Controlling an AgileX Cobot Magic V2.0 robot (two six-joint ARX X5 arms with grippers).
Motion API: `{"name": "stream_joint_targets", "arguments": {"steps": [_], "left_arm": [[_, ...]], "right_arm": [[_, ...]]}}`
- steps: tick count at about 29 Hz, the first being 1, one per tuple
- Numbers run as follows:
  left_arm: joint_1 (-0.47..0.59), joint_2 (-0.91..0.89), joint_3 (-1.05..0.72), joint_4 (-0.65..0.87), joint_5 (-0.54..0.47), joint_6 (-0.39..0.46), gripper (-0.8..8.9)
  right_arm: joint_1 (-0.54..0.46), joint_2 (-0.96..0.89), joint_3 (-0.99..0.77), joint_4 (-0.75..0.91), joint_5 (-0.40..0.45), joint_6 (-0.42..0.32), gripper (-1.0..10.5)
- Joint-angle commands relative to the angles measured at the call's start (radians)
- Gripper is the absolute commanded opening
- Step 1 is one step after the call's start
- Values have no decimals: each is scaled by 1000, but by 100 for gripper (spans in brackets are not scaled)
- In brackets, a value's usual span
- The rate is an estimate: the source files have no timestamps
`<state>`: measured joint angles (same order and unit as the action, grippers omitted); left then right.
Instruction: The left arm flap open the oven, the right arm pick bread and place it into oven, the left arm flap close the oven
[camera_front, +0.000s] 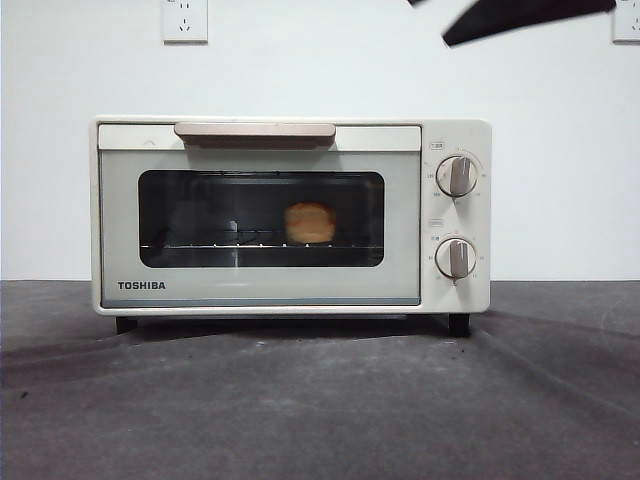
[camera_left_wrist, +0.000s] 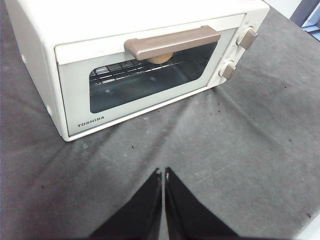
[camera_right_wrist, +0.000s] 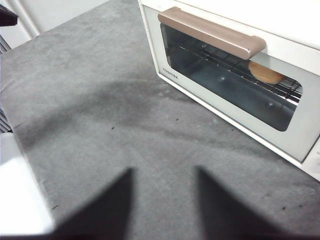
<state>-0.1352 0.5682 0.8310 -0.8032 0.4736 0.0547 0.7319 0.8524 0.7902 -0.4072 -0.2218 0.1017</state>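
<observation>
Hovering clear of the shut oven, left claw together, right claw apart, bread inside.

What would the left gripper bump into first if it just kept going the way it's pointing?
Probably the front of the oven; the left gripper points more forward than down, towards the shut door, though depth is hard to judge.

Cream-white boxy TOSHIBA toaster oven on grey cloth-covered table, door shut, golden-orange lumpy bread on wire rack behind dark glass, black arm tip at top right
</observation>
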Motion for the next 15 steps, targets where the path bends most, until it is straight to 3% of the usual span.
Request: {"name": "stream_joint_targets", "arguments": {"steps": [1, 15], "left_arm": [[-2, 3, 21, 11, 0, 12, 16], [-2, 3, 21, 11, 0, 12, 16]], "right_arm": [[7, 9, 10, 11, 24, 0, 10], [7, 8, 10, 16, 39, 2, 10]]}}
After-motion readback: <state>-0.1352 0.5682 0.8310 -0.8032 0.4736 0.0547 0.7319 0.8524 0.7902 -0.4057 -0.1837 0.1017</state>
